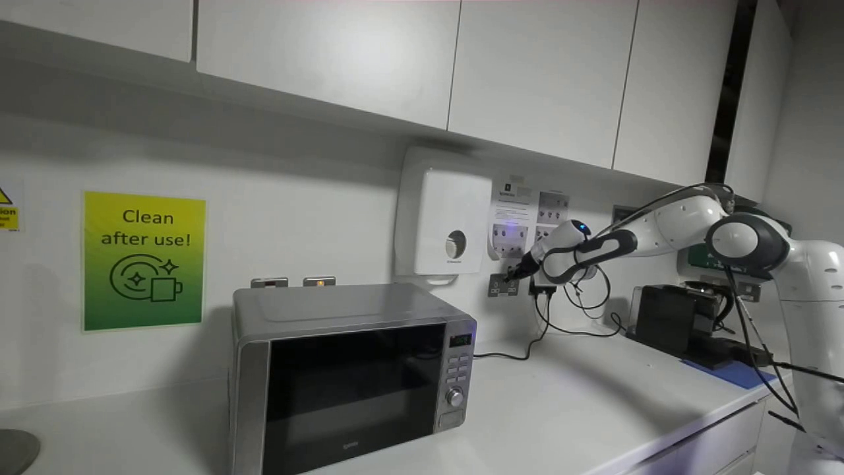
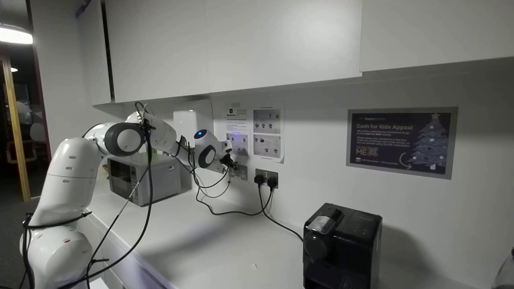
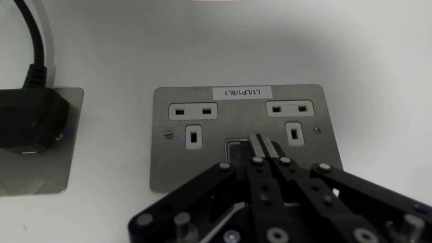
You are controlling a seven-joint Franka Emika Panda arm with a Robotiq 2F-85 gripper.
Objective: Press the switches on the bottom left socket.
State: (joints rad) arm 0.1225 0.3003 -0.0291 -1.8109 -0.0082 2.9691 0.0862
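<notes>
In the wrist view, which stands upside down, a grey metal double socket plate (image 3: pixel 243 116) is straight ahead of my gripper (image 3: pixel 259 136), with no plug in it. In both exterior views this socket (image 1: pixel 499 288) is the left of two wall sockets under the printed sheets; it also shows here (image 2: pixel 243 173). The switches (image 3: pixel 233 152) sit in a framed recess in the plate's middle; my fingers hide most of them. My gripper (image 1: pixel 511 274), also seen here (image 2: pixel 229 161), is shut and empty. Its fingertips are over the recess; I cannot tell whether they touch.
Another metal socket (image 2: pixel 268 173) with two black plugs (image 2: pixel 272 182) is beside it; a plug (image 3: pixel 32 118) shows in the wrist view. Black cables (image 1: pixel 527 356) run to the counter. A towel dispenser (image 1: pixel 438 218), microwave (image 1: pixel 356 389) and coffee machine (image 2: pixel 345 245) stand around. Cupboards (image 1: pixel 541 79) hang above.
</notes>
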